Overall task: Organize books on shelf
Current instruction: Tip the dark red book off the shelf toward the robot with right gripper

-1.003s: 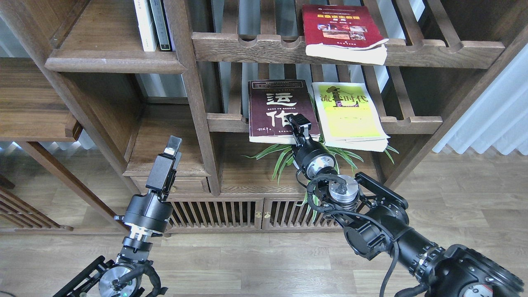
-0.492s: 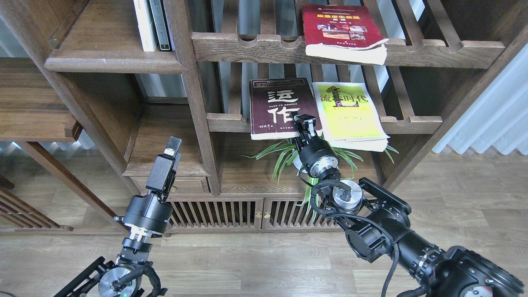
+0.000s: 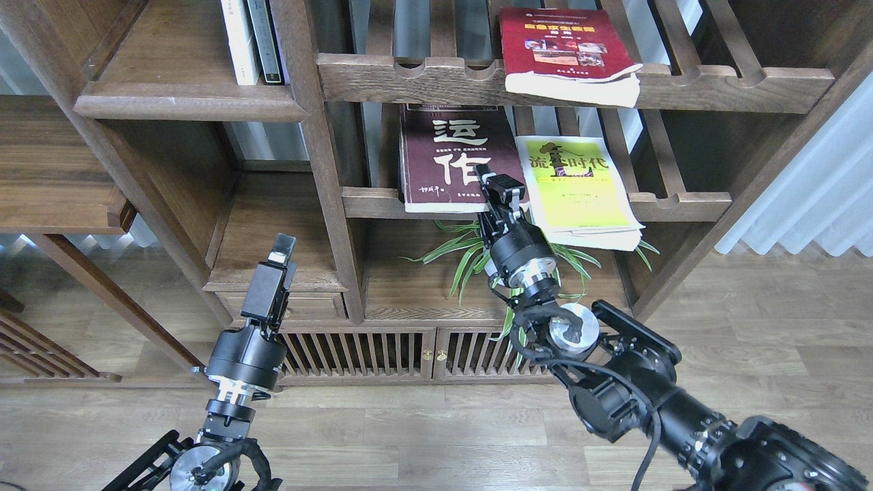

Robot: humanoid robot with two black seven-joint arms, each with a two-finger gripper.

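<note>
Slatted rack (image 3: pixel 689 202) carries the yellow-green book (image 3: pixel 580 184) just right of the right gripper (image 3: pixel 501 187), whose jaws are clamped on the maroon book (image 3: pixel 453 160) at its lower right corner. Red book (image 3: pixel 566 51) above. Left gripper (image 3: pixel 283 249) low left, jaw state unclear.
</note>
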